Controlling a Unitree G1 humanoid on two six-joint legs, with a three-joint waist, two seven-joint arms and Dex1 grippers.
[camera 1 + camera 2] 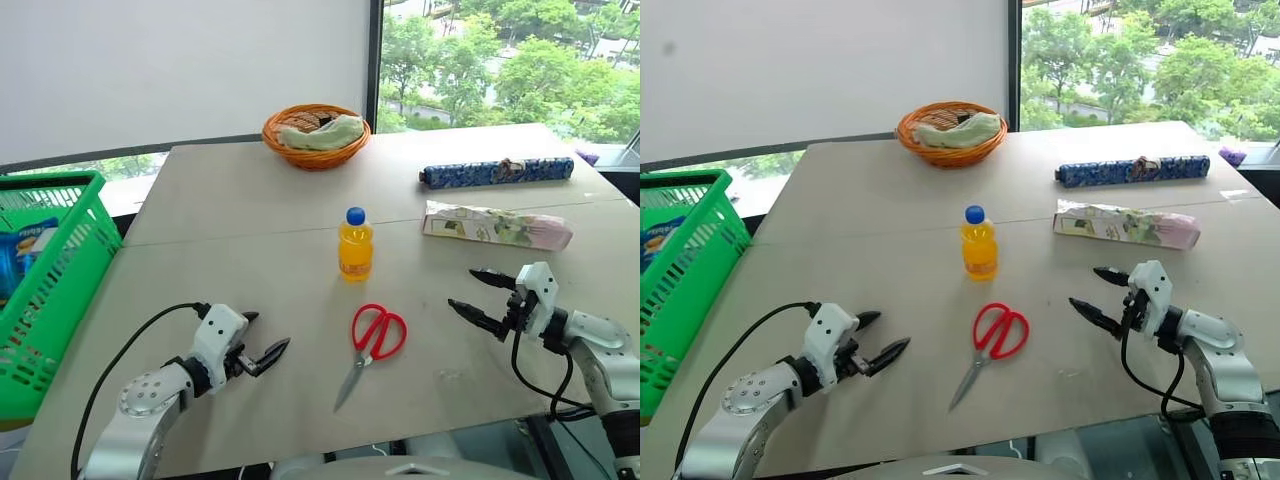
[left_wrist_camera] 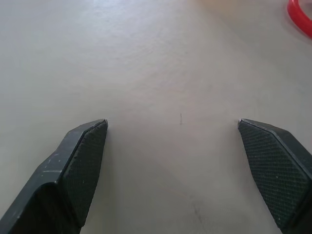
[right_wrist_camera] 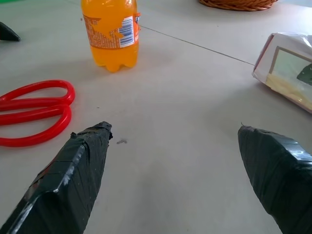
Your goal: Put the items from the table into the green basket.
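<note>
Both fingers wide open, holding nothing: left (image 1: 262, 352), right (image 1: 478, 296), low over counter (image 1: 250, 270). Scissors (image 1: 372, 338) between them; bottle (image 1: 355, 245) just beyond, basket (image 1: 55, 290) far left.

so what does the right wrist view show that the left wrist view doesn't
Right wrist view: the orange drink bottle standing upright, a corner of the floral packet, the edge of the wicker bowl, both loops of the red scissor handles, and the right gripper open over bare table.

Left wrist view: the left gripper open, and a sliver of a red scissor handle.

Both: open jaws, the pale tabletop, and some red handle.
</note>
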